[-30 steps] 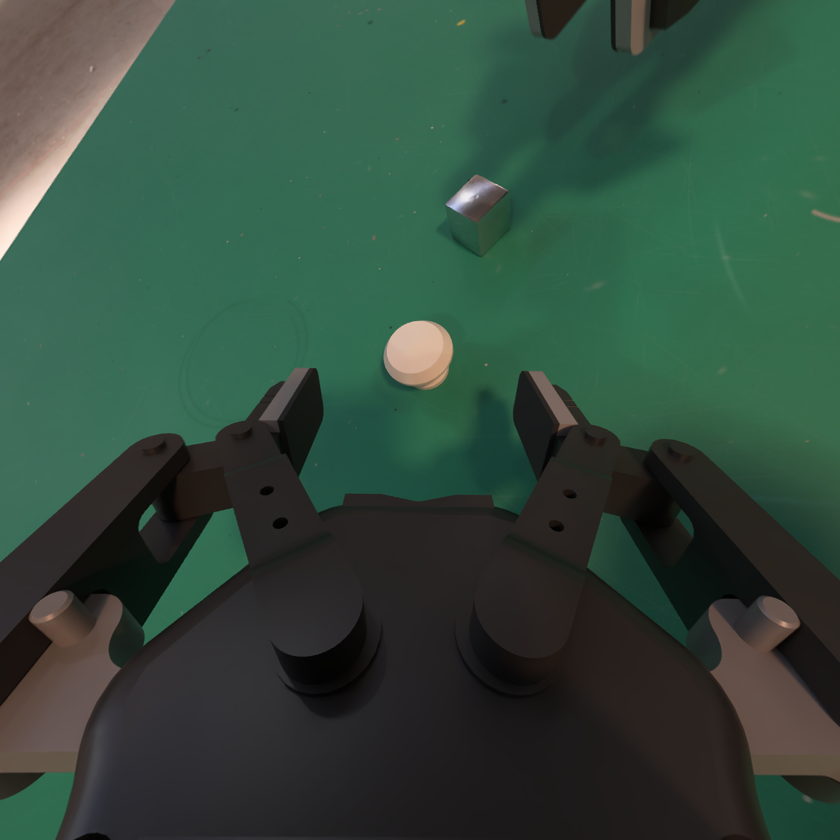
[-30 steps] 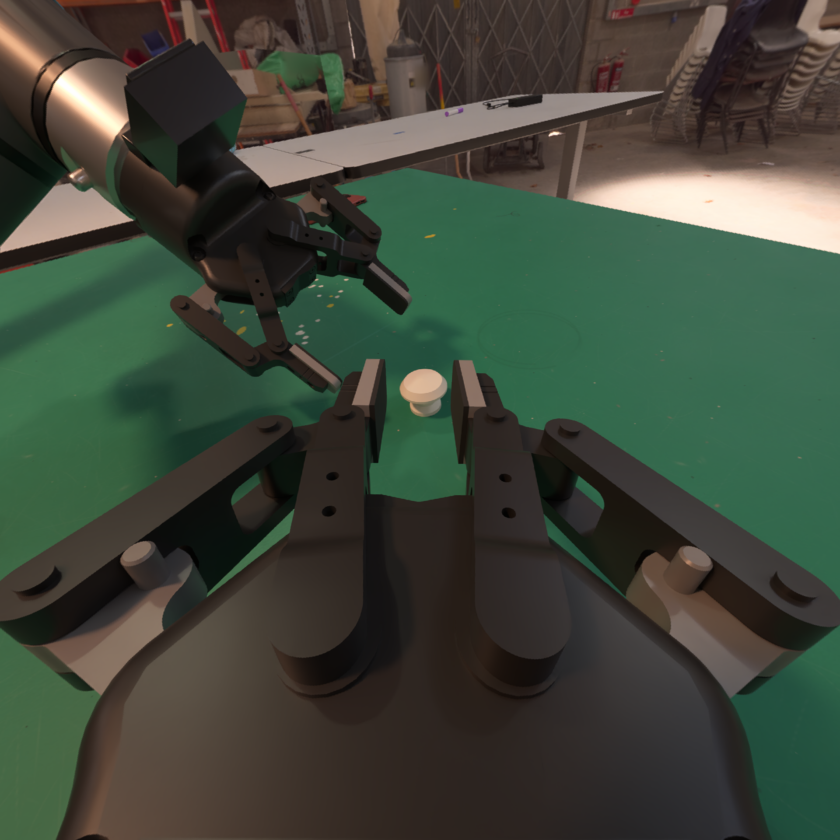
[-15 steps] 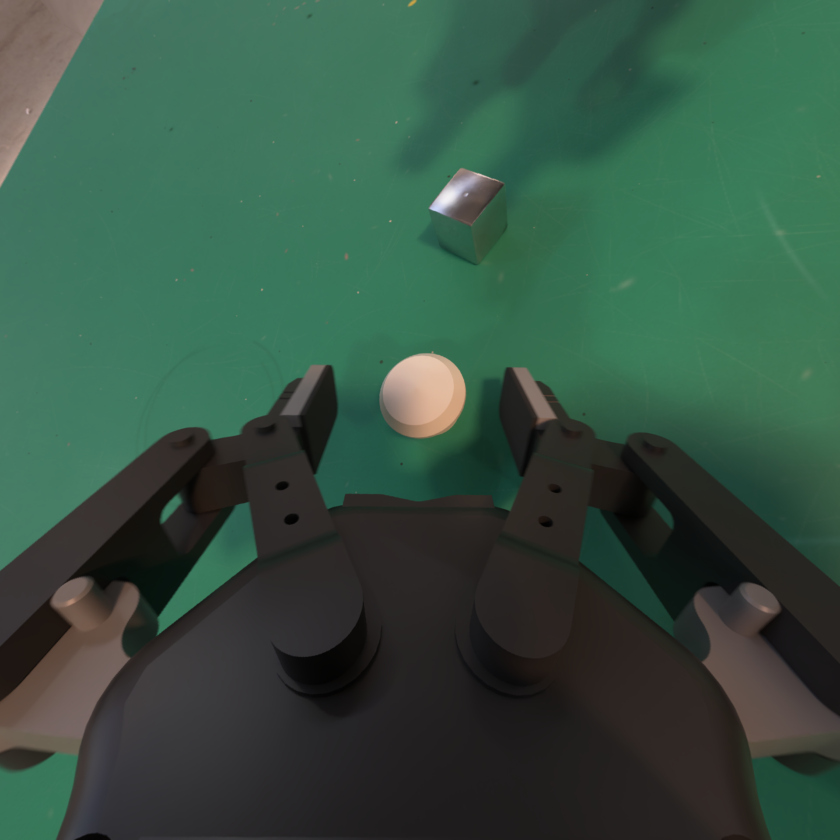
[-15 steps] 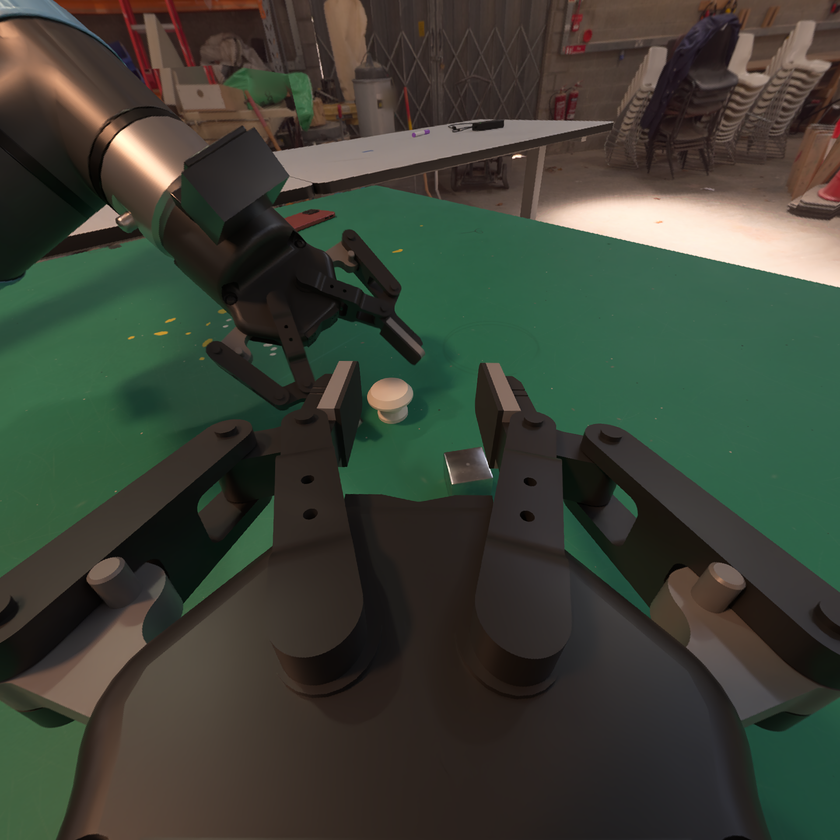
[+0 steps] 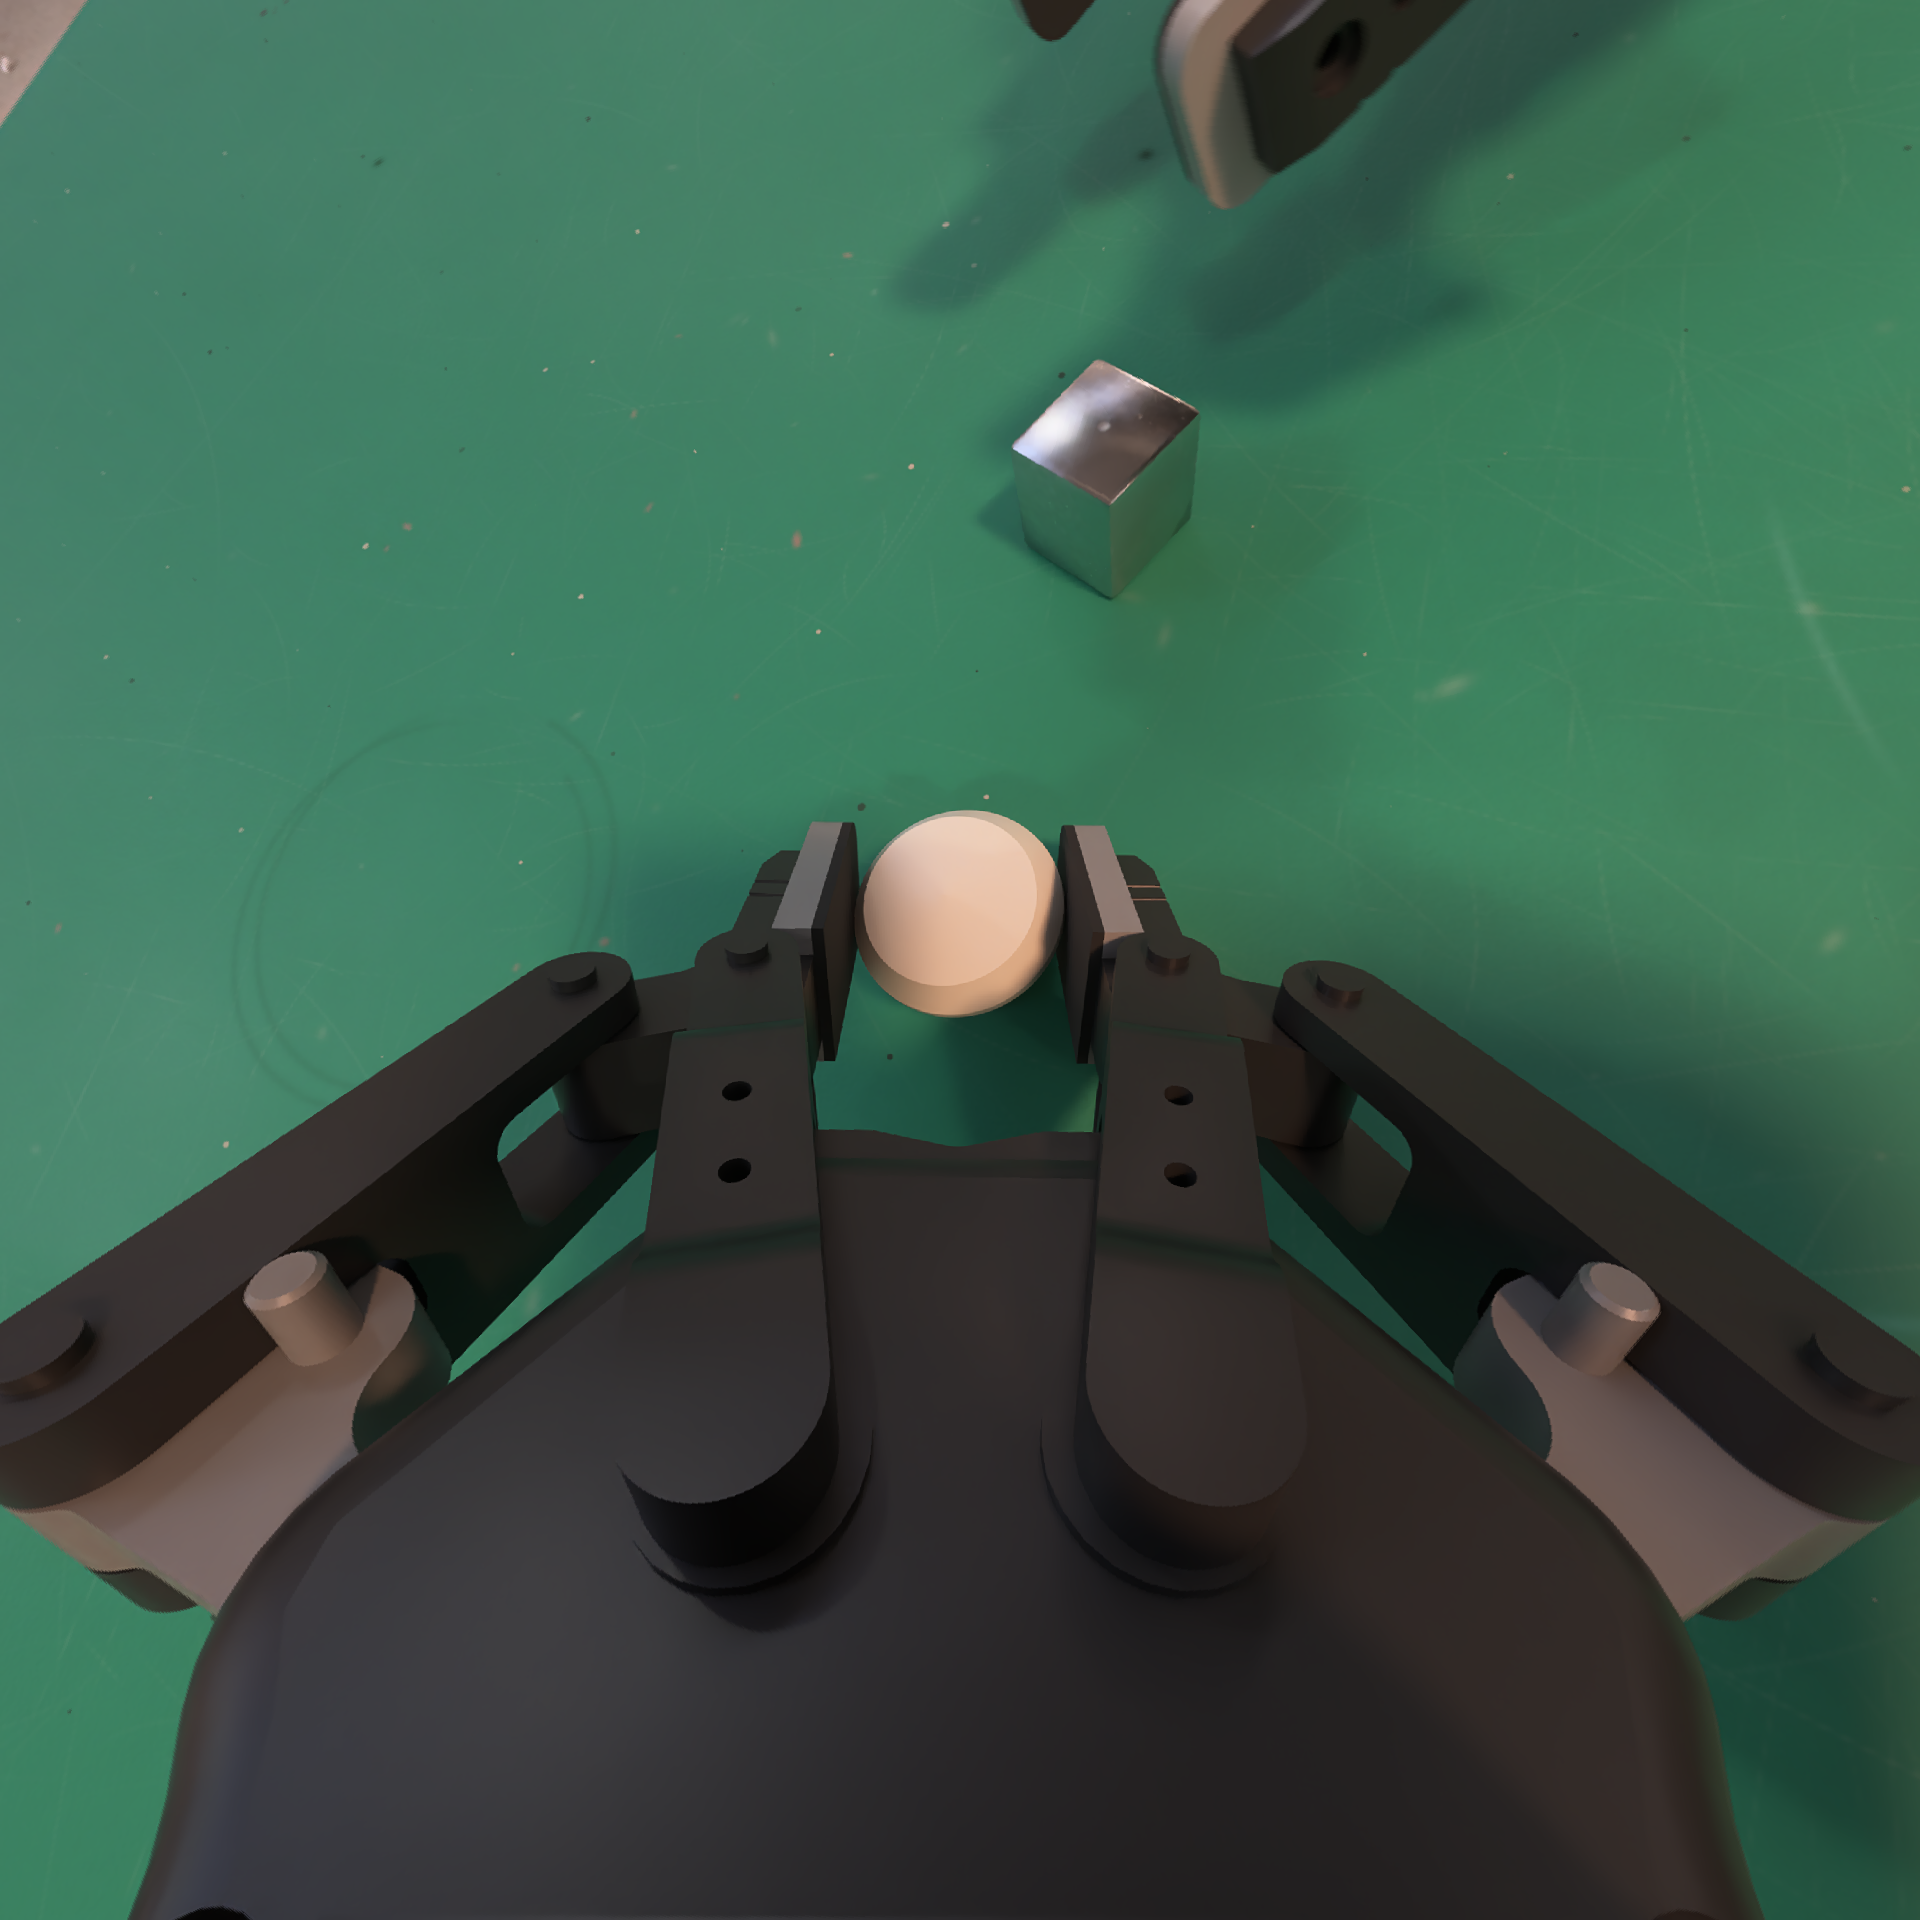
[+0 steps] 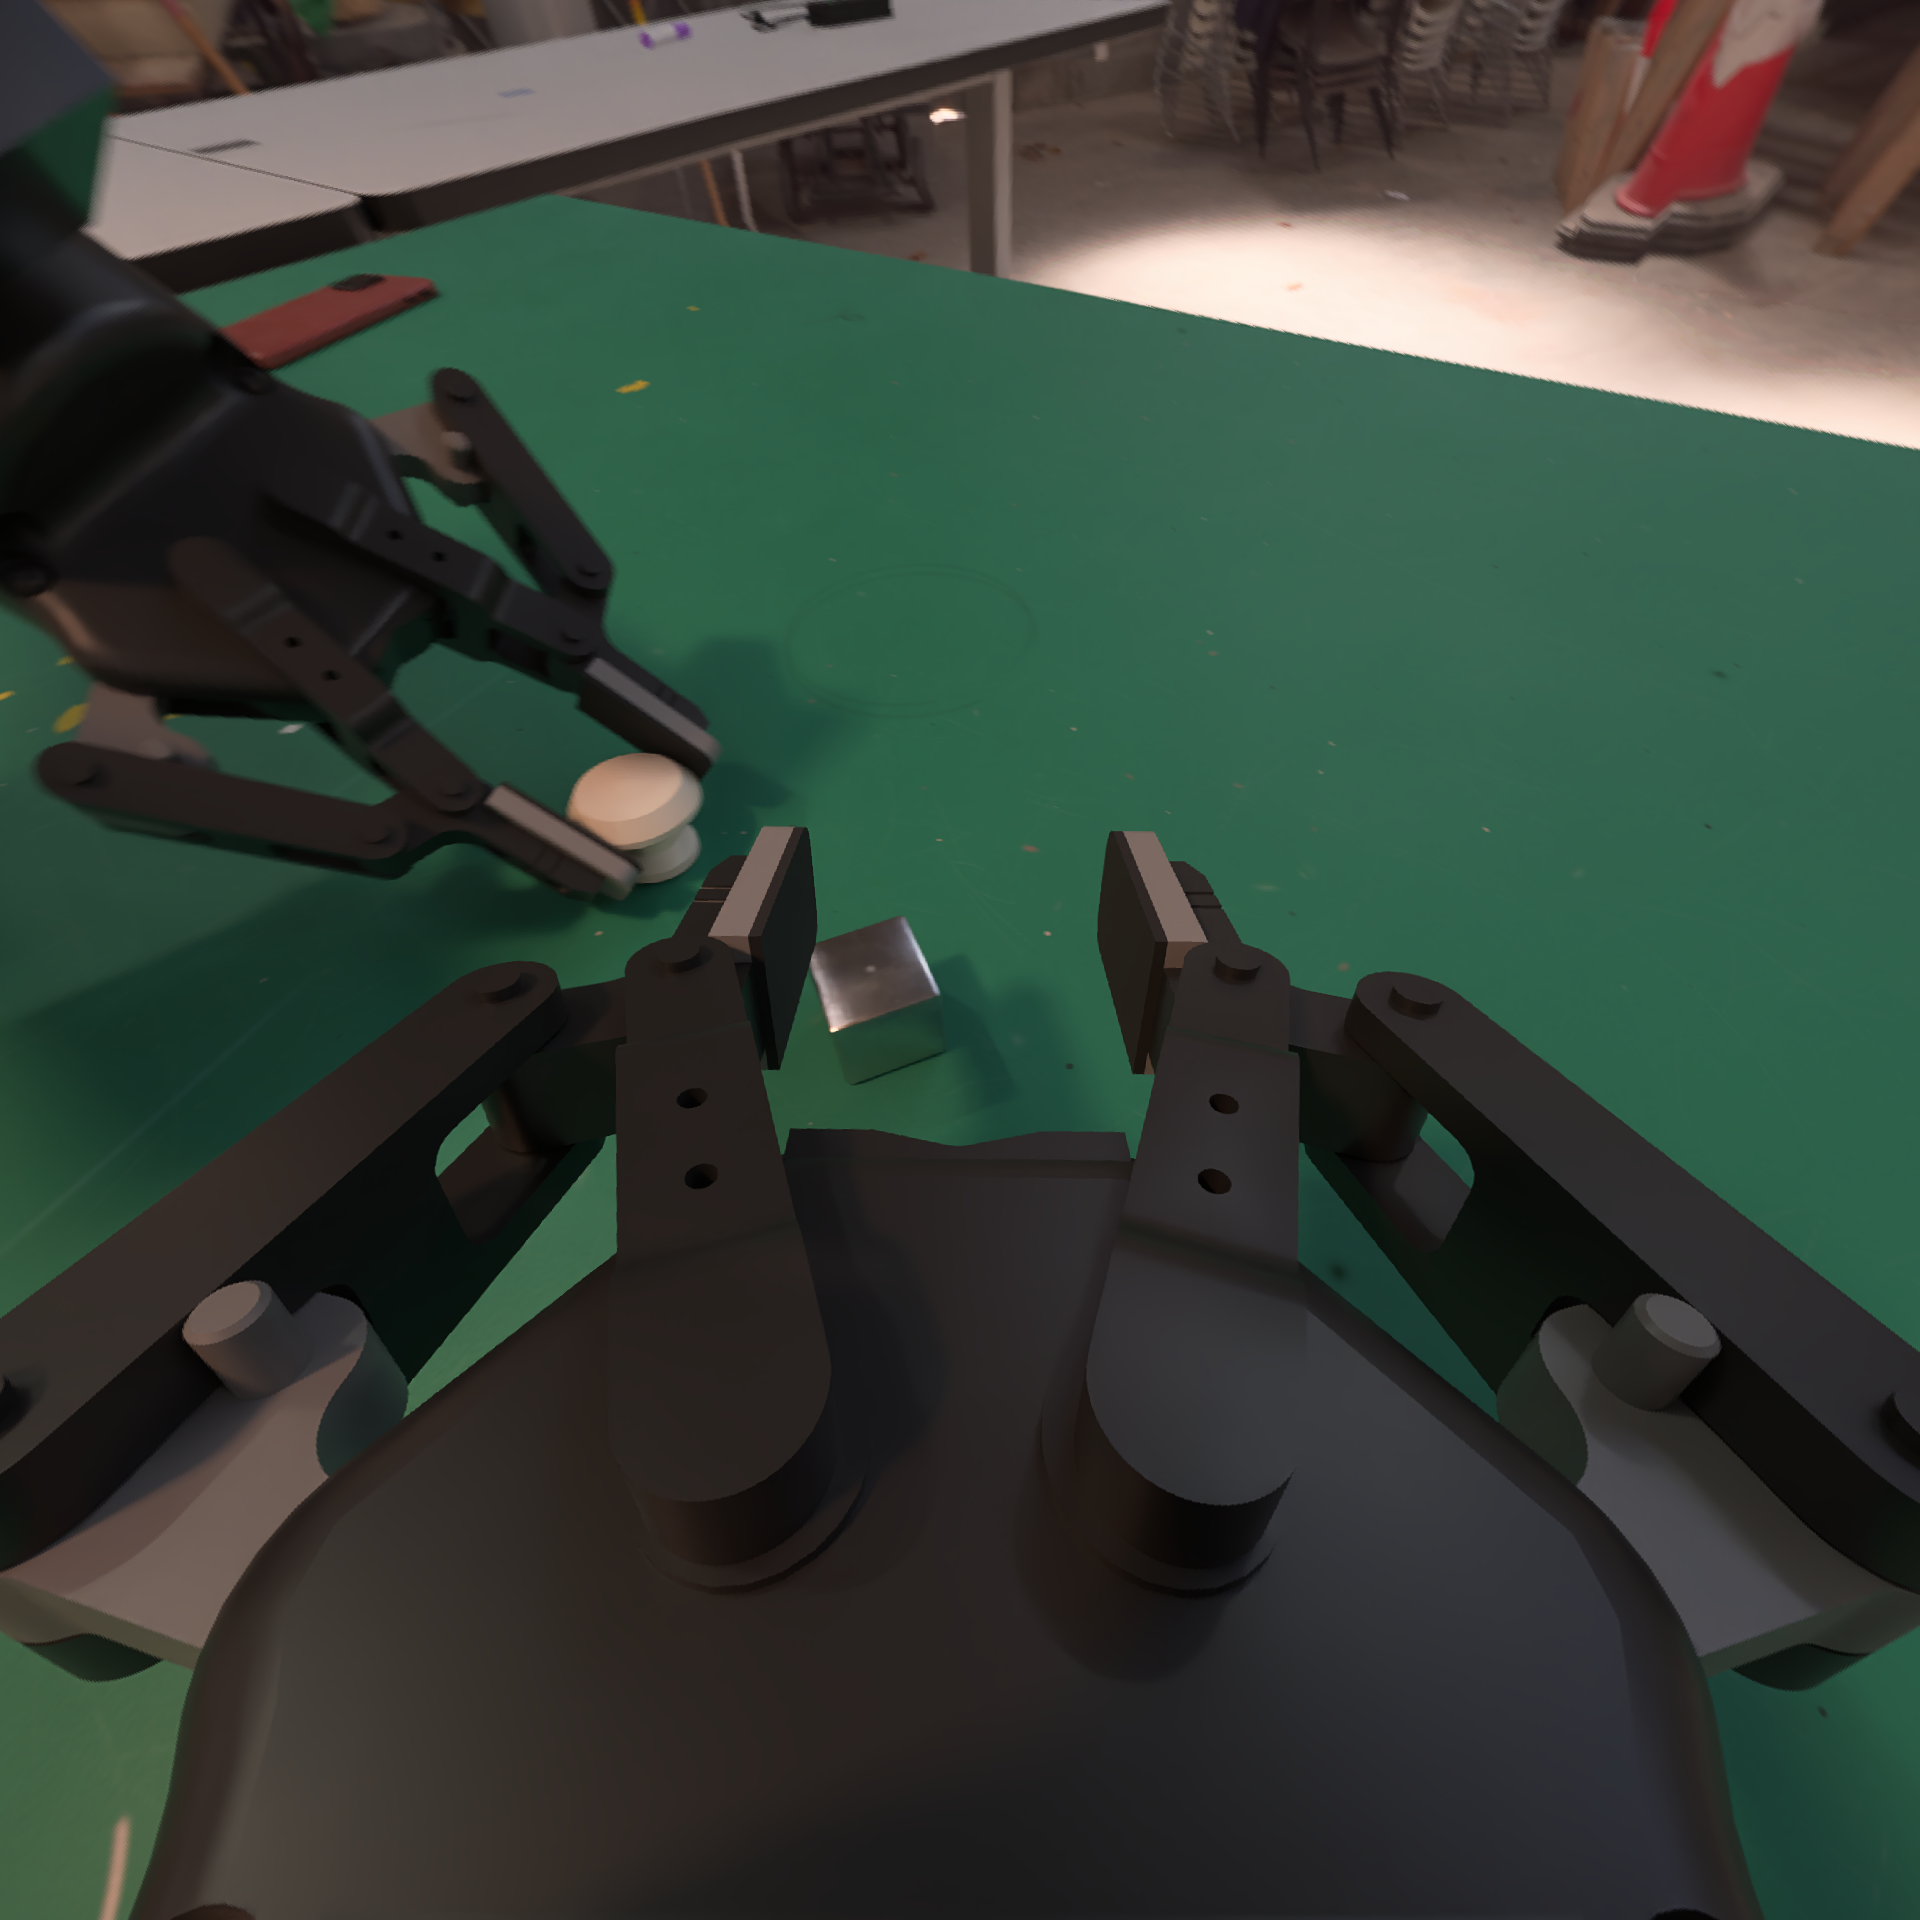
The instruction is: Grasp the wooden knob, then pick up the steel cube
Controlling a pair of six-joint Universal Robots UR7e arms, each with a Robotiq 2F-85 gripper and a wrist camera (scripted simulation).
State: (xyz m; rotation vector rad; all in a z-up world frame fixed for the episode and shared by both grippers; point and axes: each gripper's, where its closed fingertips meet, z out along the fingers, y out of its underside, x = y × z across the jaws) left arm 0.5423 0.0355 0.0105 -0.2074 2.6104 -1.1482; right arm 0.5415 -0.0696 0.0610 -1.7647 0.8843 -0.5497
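Observation:
The pale wooden knob [image 5: 961, 912] stands on the green table top [image 5: 416, 416], and my left gripper [image 5: 958, 904] is shut on its round head, one pad on each side. The right wrist view shows the same: the knob [image 6: 636, 805] sits between the left gripper's [image 6: 665, 810] fingers. The steel cube [image 5: 1108, 476] rests on the table beyond the knob. In the right wrist view the cube [image 6: 876, 995] lies between the pads of my right gripper [image 6: 951, 935], nearer the left pad. The right gripper is open and hovers above the cube.
A red flat phone-like object [image 6: 327, 317] lies at the far left of the green table [image 6: 1351, 623]. Grey tables [image 6: 623, 114], stacked chairs and an orange cone [image 6: 1704, 114] stand beyond the table's far edge. The right gripper's fingertips [image 5: 1236, 114] show at the top of the left wrist view.
My left gripper has closed from open onto the knob's head. My right gripper has opened wider and moved forward and down over the cube.

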